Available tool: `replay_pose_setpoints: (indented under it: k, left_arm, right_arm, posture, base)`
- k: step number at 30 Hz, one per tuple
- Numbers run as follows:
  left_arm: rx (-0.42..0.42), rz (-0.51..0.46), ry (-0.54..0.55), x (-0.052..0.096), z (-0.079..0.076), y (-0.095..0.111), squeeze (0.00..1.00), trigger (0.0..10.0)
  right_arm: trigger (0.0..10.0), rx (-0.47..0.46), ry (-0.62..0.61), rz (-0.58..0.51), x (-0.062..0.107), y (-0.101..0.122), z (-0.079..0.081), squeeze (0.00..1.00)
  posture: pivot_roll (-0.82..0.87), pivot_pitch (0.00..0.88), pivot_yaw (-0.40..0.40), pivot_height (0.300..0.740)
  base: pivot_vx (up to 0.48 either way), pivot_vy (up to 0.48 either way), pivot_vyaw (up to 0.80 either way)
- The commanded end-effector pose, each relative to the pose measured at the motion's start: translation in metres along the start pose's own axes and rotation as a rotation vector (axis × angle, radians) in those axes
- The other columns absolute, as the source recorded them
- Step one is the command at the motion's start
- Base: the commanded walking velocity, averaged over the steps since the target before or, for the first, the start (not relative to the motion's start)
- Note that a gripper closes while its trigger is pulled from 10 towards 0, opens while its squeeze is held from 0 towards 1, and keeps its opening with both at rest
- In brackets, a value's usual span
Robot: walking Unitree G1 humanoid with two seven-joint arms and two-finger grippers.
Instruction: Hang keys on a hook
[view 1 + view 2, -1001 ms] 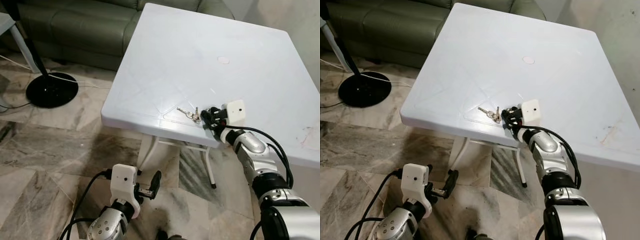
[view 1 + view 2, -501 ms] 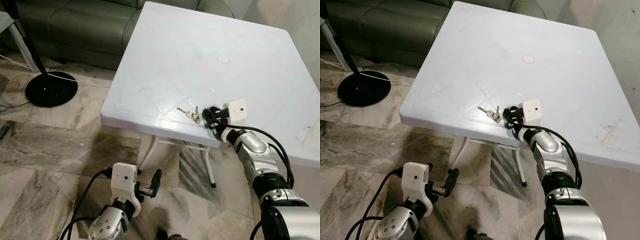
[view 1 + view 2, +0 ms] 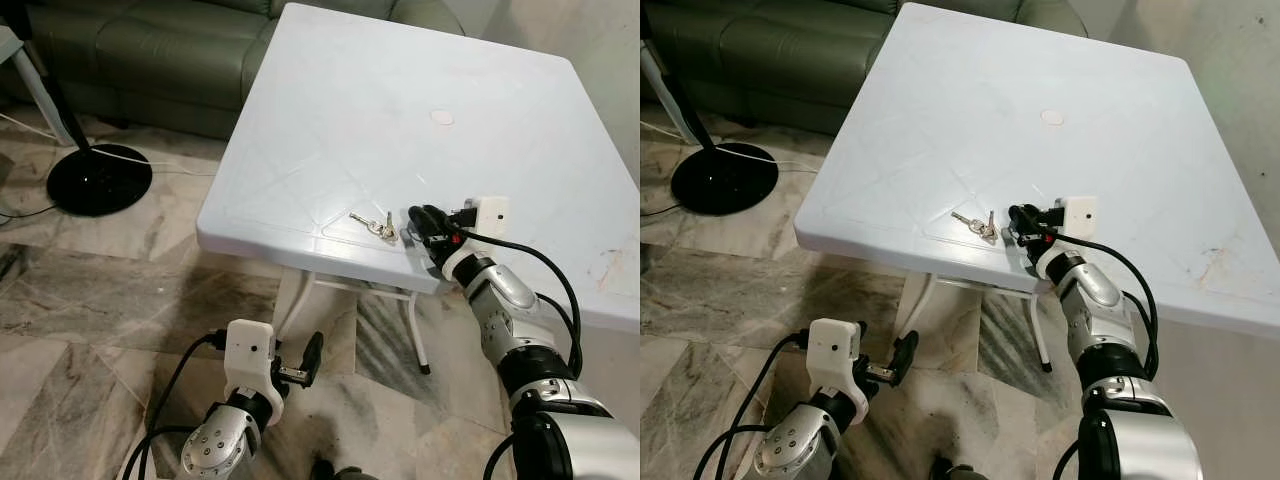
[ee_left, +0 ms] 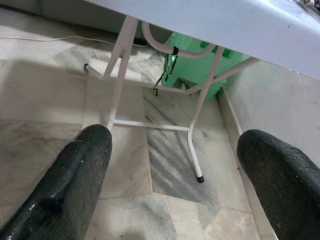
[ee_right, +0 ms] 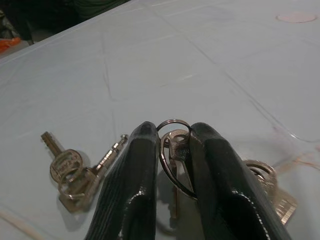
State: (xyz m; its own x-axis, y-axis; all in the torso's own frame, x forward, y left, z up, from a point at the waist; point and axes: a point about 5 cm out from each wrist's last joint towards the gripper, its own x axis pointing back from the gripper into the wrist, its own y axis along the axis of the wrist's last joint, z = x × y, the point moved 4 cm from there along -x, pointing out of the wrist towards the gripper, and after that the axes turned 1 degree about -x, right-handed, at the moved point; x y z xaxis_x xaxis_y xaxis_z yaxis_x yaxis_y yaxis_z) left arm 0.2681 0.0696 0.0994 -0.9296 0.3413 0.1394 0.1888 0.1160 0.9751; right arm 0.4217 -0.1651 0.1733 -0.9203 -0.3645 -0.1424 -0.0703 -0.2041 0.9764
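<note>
Right gripper (image 3: 418, 222) rolled at the wrist; its white camera housing (image 3: 491, 213) swung rightward. Fingers closed on the key ring (image 5: 174, 155).

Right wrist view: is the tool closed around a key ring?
Yes: the right tool has its two black fingers pinching the key ring on the table.

Silver keys (image 3: 375, 225) on a pale blue-white table (image 3: 400, 120); grey-veined marble floor (image 3: 90, 300).

A home living room is shown. A green leather sofa (image 3: 150, 45) is seen behind a white plastic worktop (image 3: 400, 120). Marble floor tiles (image 3: 90, 300) and a standing fan's round base (image 3: 100, 180) are also seen.
</note>
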Motion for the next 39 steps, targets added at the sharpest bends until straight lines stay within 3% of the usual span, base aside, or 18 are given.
replay_pose_setpoints:
  k: [1, 9, 10, 11, 12, 13, 22, 26, 27, 28, 29, 30, 36, 37, 39]
  left_arm:
    - [0.016, 0.006, -0.007, -0.001, -0.005, -0.003, 0.00, 10.0]
    - [0.022, 0.001, -0.005, -0.002, -0.003, -0.003, 0.00, 10.0]
    - [0.022, 0.001, -0.005, -0.003, -0.003, -0.003, 0.00, 10.0]
    - [0.023, -0.001, -0.005, -0.003, -0.003, -0.002, 0.00, 10.0]
    - [0.024, -0.002, -0.004, -0.004, -0.003, -0.002, 0.00, 10.0]
    - [0.024, -0.003, -0.004, -0.004, -0.003, -0.002, 0.00, 10.0]
    - [0.028, -0.025, -0.002, -0.011, -0.003, 0.003, 0.00, 10.0]
    - [0.028, -0.041, 0.002, -0.017, -0.001, 0.006, 0.00, 10.0]
    - [0.028, -0.048, 0.004, -0.019, -0.001, 0.008, 0.00, 10.0]
    - [0.027, -0.053, 0.008, -0.020, 0.001, 0.009, 0.00, 10.0]
    - [0.023, -0.069, 0.016, -0.021, 0.004, 0.013, 0.00, 10.0]
    - [0.020, -0.080, 0.025, -0.022, 0.008, 0.016, 0.00, 10.0]
    - [0.000, -0.133, 0.068, -0.027, 0.027, 0.030, 0.00, 10.0]
    - [-0.002, -0.156, 0.100, -0.028, 0.038, 0.035, 0.00, 10.0]
    - [-0.001, -0.161, 0.109, -0.028, 0.042, 0.036, 0.00, 10.0]
  right_arm:
    - [10.0, 0.002, -0.014, 0.010, 0.007, -0.003, -0.008, 0.00]
    - [10.0, -0.008, -0.007, -0.009, 0.007, 0.002, -0.008, 0.00]
    - [9.3, -0.009, -0.006, -0.007, 0.007, 0.002, -0.008, 0.00]
    - [10.0, -0.009, -0.015, -0.008, 0.007, 0.002, -0.009, 0.00]
    - [2.0, -0.017, 0.001, -0.037, 0.008, 0.005, -0.007, 0.00]
    - [0.0, -0.025, 0.015, -0.052, 0.008, 0.008, -0.005, 0.00]
    - [0.0, -0.032, 0.040, -0.147, 0.011, 0.028, 0.000, 0.00]
    - [0.0, 0.007, -0.023, -0.174, 0.016, 0.037, -0.004, 0.00]
    - [1.2, 0.014, -0.044, -0.172, 0.017, 0.037, -0.006, 0.00]
    - [3.6, 0.017, -0.063, -0.178, 0.018, 0.038, -0.008, 0.00]
    - [6.2, 0.057, -0.110, -0.181, 0.022, 0.041, -0.011, 0.00]
    - [10.0, 0.074, -0.131, -0.175, 0.025, 0.041, -0.012, 0.00]
    - [10.0, 0.206, -0.212, -0.188, 0.039, 0.044, -0.011, 0.00]
    - [10.0, 0.246, -0.214, -0.186, 0.047, 0.041, -0.005, 0.00]
    - [10.0, 0.251, -0.214, -0.183, 0.049, 0.040, -0.003, 0.00]
  posture:
    - [0.09, 0.246, -0.174, 0.740]
    - [0.09, 0.248, -0.174, 0.740]
    - [0.09, 0.248, -0.175, 0.740]
    - [0.08, 0.247, -0.176, 0.740]
    - [0.08, 0.245, -0.177, 0.740]
    - [0.08, 0.245, -0.177, 0.740]
    - [0.07, 0.230, -0.185, 0.740]
    - [0.06, 0.211, -0.187, 0.740]
    - [0.06, 0.207, -0.188, 0.740]
    - [0.07, 0.203, -0.189, 0.740]
    - [0.07, 0.197, -0.189, 0.740]
    - [0.07, 0.191, -0.188, 0.740]
    - [0.06, 0.169, -0.180, 0.740]
    - [0.06, 0.163, -0.173, 0.740]
    - [0.06, 0.163, -0.171, 0.740]
  base:
    - [0.000, 0.000, 0.00]
    - [0.000, 0.000, 0.00]
    - [0.000, 0.000, 0.00]
    - [0.000, 0.000, 0.00]
    - [0.000, 0.000, 0.00]
    - [0.000, 0.000, 0.00]
    - [0.000, 0.000, 0.00]
    - [0.000, 0.000, 0.00]
    - [0.000, 0.000, 0.00]
    - [0.000, 0.000, 0.00]
    - [0.000, 0.000, 0.00]
    - [0.000, 0.000, 0.00]
    - [0.000, 0.000, 0.00]
    - [0.000, 0.000, 0.00]
    - [0.000, 0.000, 0.00]
